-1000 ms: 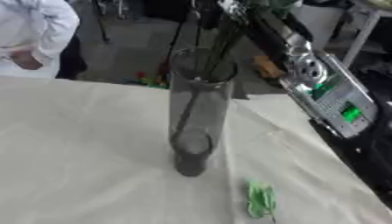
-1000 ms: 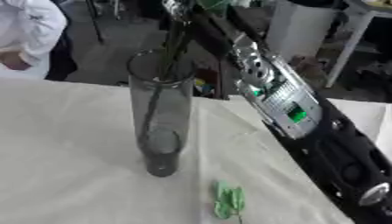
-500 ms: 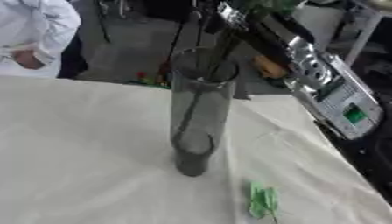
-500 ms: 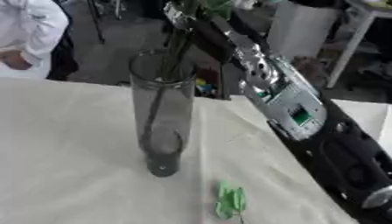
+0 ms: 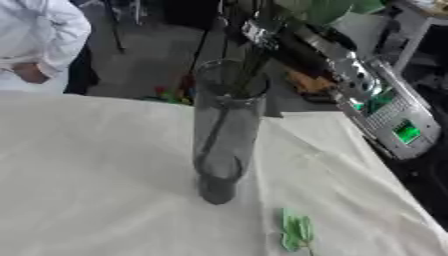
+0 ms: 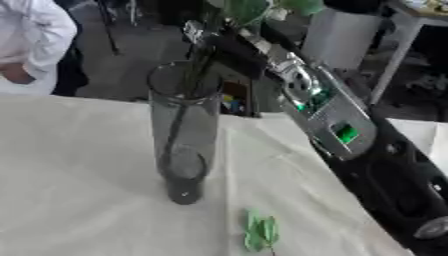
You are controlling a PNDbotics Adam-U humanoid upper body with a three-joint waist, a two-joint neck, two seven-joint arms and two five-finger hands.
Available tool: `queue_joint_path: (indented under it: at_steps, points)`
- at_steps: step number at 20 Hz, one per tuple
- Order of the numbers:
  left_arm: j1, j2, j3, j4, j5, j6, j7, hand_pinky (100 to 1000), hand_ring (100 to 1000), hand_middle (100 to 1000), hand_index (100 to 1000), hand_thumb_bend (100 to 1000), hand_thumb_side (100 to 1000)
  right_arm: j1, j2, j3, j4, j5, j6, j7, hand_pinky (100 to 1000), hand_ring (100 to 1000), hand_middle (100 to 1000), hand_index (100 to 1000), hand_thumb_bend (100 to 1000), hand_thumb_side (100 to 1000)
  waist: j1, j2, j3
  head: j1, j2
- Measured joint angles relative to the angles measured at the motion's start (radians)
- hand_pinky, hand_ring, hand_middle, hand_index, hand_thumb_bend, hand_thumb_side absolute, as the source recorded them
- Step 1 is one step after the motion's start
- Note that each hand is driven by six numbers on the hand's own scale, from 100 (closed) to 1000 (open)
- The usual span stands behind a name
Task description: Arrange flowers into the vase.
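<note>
One vase [image 5: 226,135] stands mid-tabletop [image 5: 87,175], stems [image 5: 229,112] inside. Right hand [image 5: 262,31] above rim, fingers curled on stems. Risk: sideways tug tips tall vase.

Right eye view: fallen green leaf [image 6: 261,232] near front edge, apart from vase. Open cloth toward left edge; right arm [image 6: 328,112] crowds right side. Left hand unseen.

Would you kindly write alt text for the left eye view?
A tall clear glass vase stands upright on a white cloth-covered table, dark flower stems entering its mouth from the robot's right arm above. A small green leaf lies nearby.
</note>
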Motion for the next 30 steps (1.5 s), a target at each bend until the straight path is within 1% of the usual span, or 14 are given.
queue_joint_path:
  at_steps: [4, 5, 9, 11, 16, 23, 30]
  points:
    - [0.002, 0.0, 0.0, 0.0, 0.0, 0.0, 0.0, 830, 935, 883, 941, 100, 1000, -0.004, -0.002, -0.001, 0.006, 0.026, 0.001, 0.049, 865, 803, 661, 727, 100, 1000, 0.0, -0.006, -0.002, 0.0, 0.0]
    - [0.003, 0.0, 0.0, 0.0, 0.0, 0.0, 0.0, 830, 935, 883, 941, 100, 1000, -0.004, -0.004, -0.003, 0.006, 0.033, 0.001, 0.059, 869, 808, 625, 733, 100, 1000, -0.001, -0.007, -0.002, 0.0, 0.0]
    - [0.004, 0.0, 0.0, 0.0, 0.0, 0.0, 0.0, 830, 935, 883, 941, 101, 1000, -0.004, -0.006, -0.008, 0.006, 0.049, -0.002, 0.081, 873, 812, 628, 741, 100, 1000, -0.001, -0.007, -0.007, 0.001, 0.0]
    - [0.004, 0.0, 0.0, 0.0, 0.0, 0.0, 0.0, 830, 935, 883, 941, 101, 1000, -0.003, -0.006, -0.009, 0.006, 0.052, -0.005, 0.085, 883, 830, 651, 780, 100, 1000, -0.001, -0.007, -0.007, 0.001, 0.0]
    - [0.004, 0.0, 0.0, 0.0, 0.0, 0.0, 0.0, 829, 935, 883, 942, 102, 1000, 0.009, -0.016, -0.009, 0.006, 0.053, -0.02, 0.105, 900, 857, 680, 828, 100, 1000, -0.001, -0.009, -0.012, 0.007, 0.0]
    - [0.004, 0.0, 0.0, 0.0, 0.0, 0.0, 0.0, 829, 934, 883, 942, 103, 1000, 0.025, -0.026, -0.01, 0.0, 0.053, -0.041, 0.156, 905, 869, 693, 840, 100, 1000, 0.002, -0.013, -0.018, 0.01, 0.0]
    - [0.004, 0.0, 0.0, 0.0, 0.0, 0.0, 0.0, 828, 934, 882, 943, 103, 1000, 0.043, -0.039, -0.012, -0.005, 0.053, -0.043, 0.175, 907, 873, 698, 844, 100, 1000, 0.007, -0.018, -0.025, 0.015, 0.0]
